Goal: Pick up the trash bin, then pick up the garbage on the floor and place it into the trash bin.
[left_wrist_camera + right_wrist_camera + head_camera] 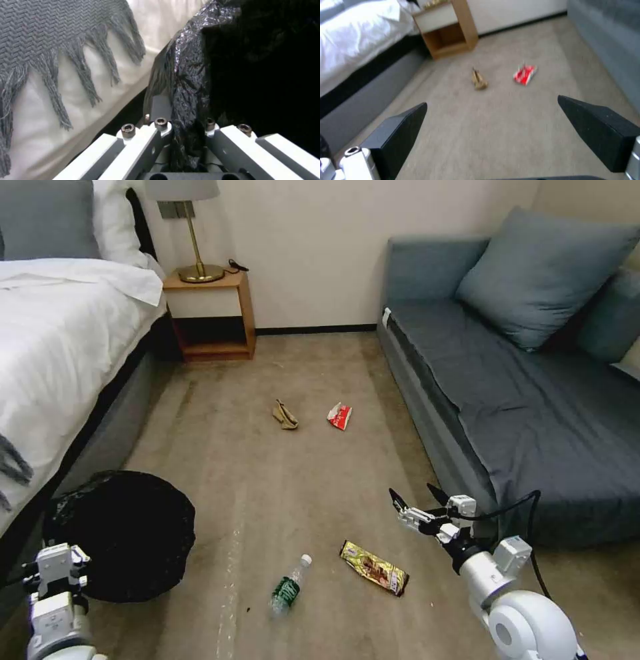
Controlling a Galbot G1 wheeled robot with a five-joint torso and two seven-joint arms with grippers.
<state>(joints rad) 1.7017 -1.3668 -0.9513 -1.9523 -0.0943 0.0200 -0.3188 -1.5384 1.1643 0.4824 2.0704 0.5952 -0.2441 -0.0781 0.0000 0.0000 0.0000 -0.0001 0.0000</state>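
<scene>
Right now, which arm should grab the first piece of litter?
Right. Its tool is open and empty above the snack wrapper; the left tool is shut on the trash bin rim.

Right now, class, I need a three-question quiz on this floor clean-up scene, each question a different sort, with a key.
1. True or false: the left gripper is shut on the bin's black bag.
2. Which litter lies nearest the right gripper?
A. bottle
B. gold wrapper
C. red wrapper
3. Fill in: the tan scrap lies on the carpet between the bed and the ____.

Key
1. True; the bag's rim is pinched between its fingers.
2. B
3. Sofa
</scene>
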